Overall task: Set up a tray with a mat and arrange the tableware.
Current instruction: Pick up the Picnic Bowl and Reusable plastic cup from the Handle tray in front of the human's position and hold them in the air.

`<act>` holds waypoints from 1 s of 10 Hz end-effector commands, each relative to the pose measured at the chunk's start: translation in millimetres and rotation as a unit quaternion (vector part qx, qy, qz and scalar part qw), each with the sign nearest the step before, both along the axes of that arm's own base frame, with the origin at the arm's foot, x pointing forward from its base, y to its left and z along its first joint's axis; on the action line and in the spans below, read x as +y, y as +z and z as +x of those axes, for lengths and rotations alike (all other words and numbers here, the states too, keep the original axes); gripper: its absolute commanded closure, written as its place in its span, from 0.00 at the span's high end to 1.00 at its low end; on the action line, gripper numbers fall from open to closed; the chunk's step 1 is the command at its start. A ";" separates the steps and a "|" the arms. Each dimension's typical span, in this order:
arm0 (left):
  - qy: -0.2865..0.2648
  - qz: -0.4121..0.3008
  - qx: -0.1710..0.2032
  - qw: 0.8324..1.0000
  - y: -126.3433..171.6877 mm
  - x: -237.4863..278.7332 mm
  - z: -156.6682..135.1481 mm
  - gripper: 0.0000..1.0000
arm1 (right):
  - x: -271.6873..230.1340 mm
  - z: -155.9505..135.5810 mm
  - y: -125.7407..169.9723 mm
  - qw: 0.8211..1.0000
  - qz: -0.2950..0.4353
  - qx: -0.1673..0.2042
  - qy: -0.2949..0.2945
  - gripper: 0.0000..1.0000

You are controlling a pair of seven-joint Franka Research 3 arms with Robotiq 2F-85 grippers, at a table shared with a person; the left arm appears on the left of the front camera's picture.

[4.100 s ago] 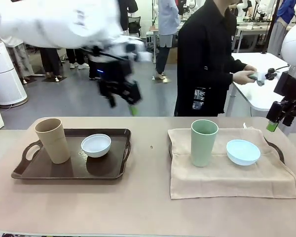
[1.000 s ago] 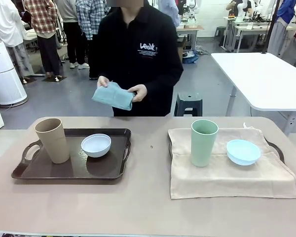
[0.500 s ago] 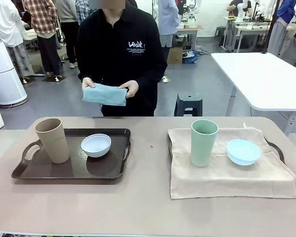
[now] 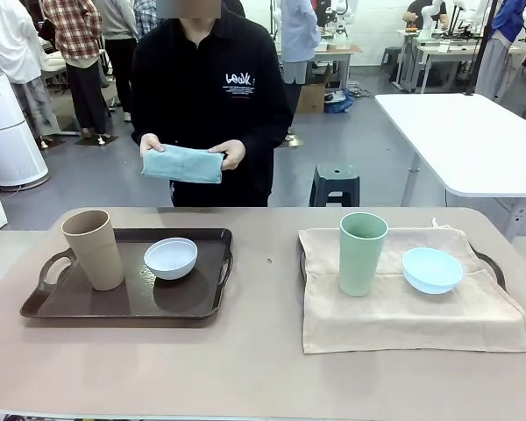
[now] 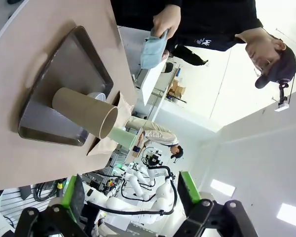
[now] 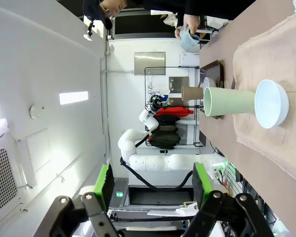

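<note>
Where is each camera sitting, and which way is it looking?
Front: on the robot's side of the table, facing across at the person, whose hands hold a folded blue cloth.
Left wrist: on the left arm, turned sideways, looking past its open left pincer at the tan cup on the dark tray.
Right wrist: on the right arm, also sideways, looking past its open right pincer at the green cup and blue bowl.
Shared: all three see the cloth and the tan cup.
</note>
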State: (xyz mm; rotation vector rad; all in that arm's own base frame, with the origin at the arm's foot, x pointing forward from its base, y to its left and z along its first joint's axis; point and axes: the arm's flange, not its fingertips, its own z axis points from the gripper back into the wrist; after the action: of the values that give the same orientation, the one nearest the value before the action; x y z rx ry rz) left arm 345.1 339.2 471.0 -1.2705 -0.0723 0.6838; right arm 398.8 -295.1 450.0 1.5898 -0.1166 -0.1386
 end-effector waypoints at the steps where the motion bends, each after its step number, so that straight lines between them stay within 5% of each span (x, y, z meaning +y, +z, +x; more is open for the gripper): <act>1: 0.005 -0.002 0.002 1.000 2.3 -1.5 -2.9 1.00 | 0.3 0.0 -0.4 1.000 0.000 0.004 0.001 0.84; 10: 0.005 -0.002 0.002 1.000 2.3 -1.5 -2.9 1.00 | 0.3 0.0 -0.4 1.000 0.000 0.004 0.001 0.84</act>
State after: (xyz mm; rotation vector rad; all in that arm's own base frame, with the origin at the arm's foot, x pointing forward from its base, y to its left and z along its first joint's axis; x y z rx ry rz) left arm 345.1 339.2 471.0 -1.2705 -0.0722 0.6838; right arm 398.8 -295.1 450.0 1.5898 -0.1165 -0.1386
